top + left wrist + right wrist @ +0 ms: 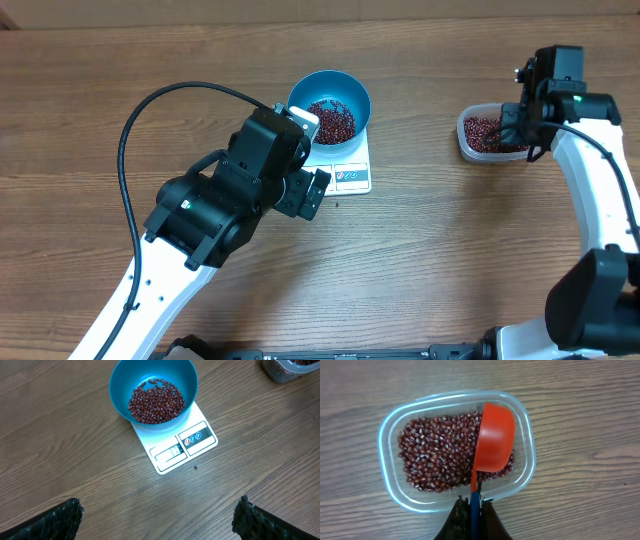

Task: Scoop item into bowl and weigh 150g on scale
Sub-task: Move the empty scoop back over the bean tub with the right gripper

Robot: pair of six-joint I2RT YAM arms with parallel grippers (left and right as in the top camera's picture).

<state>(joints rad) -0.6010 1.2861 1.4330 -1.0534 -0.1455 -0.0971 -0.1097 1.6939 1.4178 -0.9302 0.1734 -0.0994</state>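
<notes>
Left end effector hangs spread wide above the bench, gripping nothing; only its two dark fingertips poke in at the bottom corners of the wrist view, the rest cut off. Over on the other side, the right end effector is pressed tight on the handle of the red scoop, and that handle shows plainly as a blue strip between the fingers. Now the scale: white, near the bench's middle, its far half covered by the bowl standing on it. The display is too small to read. The clear tub sits well apart to the right, a layer of beans inside. The scoop's cup lies tipped among them; whether it is loaded, I cannot tell. A smaller heap of beans covers the bowl's bottom. One stray bean lies on the bench just beside the scale.
</notes>
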